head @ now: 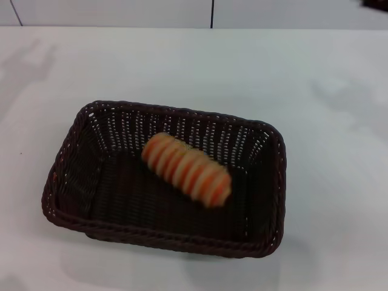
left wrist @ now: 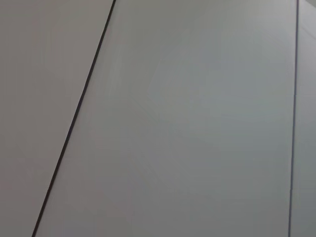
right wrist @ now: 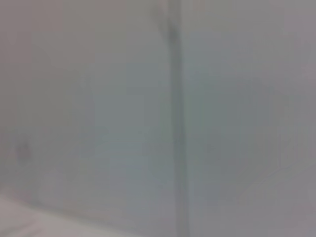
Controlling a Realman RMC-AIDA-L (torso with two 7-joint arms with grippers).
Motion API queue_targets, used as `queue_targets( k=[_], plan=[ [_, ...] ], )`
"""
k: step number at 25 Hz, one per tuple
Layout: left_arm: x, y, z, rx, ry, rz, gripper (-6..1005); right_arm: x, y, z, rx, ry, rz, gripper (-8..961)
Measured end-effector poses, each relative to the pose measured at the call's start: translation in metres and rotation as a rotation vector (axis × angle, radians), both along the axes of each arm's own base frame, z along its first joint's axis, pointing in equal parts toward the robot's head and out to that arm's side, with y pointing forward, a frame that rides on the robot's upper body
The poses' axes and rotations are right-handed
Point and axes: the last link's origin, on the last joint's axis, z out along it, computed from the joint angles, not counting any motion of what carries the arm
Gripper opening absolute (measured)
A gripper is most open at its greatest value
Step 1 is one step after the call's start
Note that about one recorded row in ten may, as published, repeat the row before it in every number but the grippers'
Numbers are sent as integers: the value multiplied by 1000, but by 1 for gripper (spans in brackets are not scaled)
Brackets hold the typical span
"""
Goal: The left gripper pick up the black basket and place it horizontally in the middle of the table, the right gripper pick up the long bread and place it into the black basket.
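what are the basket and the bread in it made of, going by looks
The black basket looks like woven wicker or plastic rattan: braided rim, open-weave sides, slight sheen. The long bread has smooth, evenly ridged orange stripes, so it is possibly a plastic or foam replica rather than real bread.

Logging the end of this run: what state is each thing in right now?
black basket: upright on the table, long side across, holding the bread.
long bread: still moving inside the basket.
table: white, bearing the basket.
Neither pincer is in view.

Striped long bread (head: 187, 168) is still moving inside black basket (head: 73, 157) on table (head: 327, 91).
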Motion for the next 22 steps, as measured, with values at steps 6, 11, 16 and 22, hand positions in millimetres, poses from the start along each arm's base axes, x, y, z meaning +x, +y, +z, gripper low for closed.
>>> queue_targets(
  k=[6, 11, 16, 22],
  plan=[
    [-5, 0, -6, -8, -1, 13, 452, 42, 5, 13, 255, -31, -66, 702],
    [-8, 1, -10, -15, -8, 19, 452, 68, 12, 8, 418, -94, -104, 702],
    [-10, 4, -17, -12, 2, 24, 452, 85, 16, -3, 580, -173, -124, 702],
    [-18, 6, -32, 29, 10, 22, 452, 98, 18, -18, 774, -247, -131, 702]
  ],
)
